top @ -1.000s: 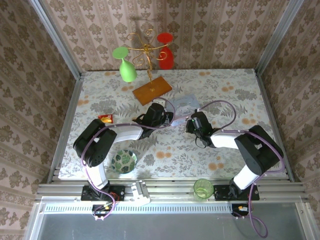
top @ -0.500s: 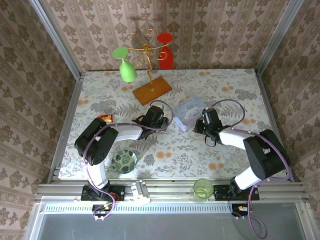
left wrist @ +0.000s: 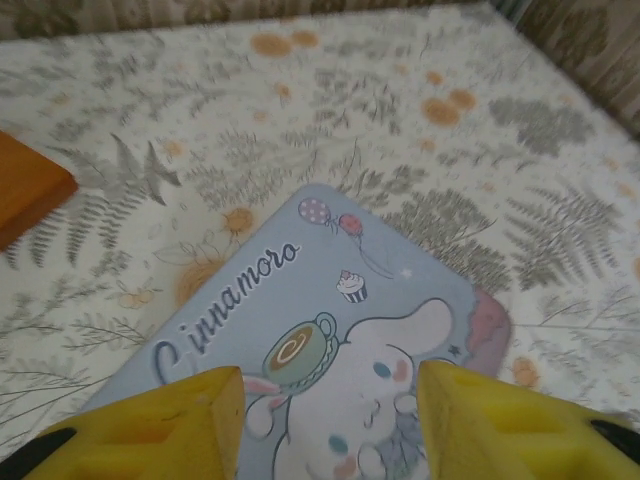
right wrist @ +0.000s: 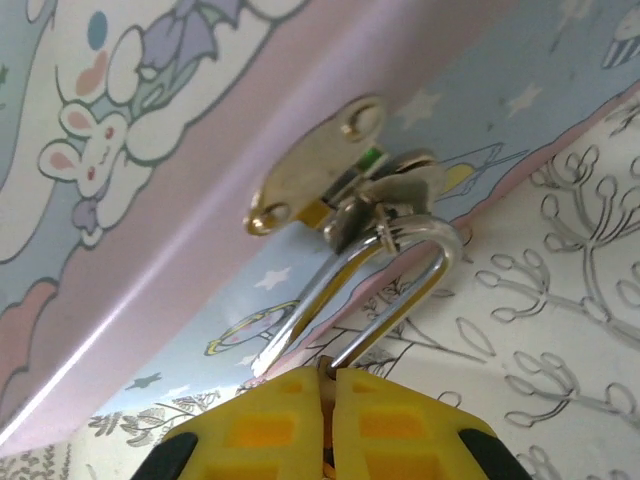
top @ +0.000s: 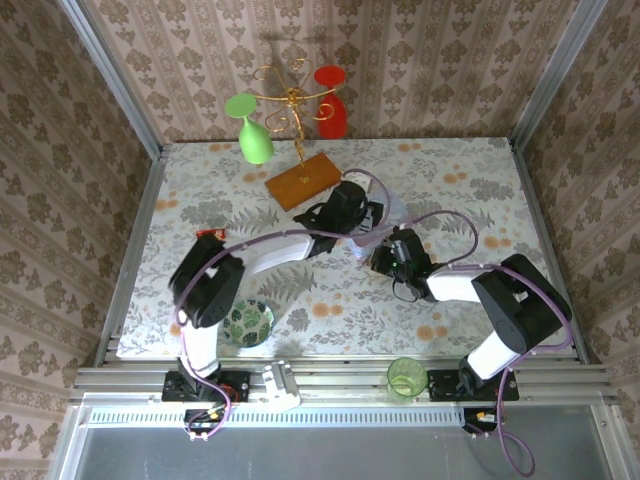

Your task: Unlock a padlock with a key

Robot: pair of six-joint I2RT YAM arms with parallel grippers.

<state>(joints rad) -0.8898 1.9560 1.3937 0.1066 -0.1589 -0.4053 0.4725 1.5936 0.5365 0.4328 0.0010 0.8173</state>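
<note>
Pale blue tin (left wrist: 330,300), silvery shackle (right wrist: 300,310)

Bare tabletop (top: 480,175) right of blue tin (left wrist: 300,300); wooden rack base (top: 303,180) seemingly close at left

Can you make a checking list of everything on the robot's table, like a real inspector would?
Surface: flowery table, flat.
Job's things: padlock shackle hooked through the blue tin hasp; key too small to tell.
Clutter: snack packet, patterned bowl, green cup, glass stand.
Grippers: left gripper open above the tin lid; right gripper shut on the padlock, its body hidden.
Cables: purple cables loop along both arms.
Surroundings: wallpapered walls, metal frame.
</note>
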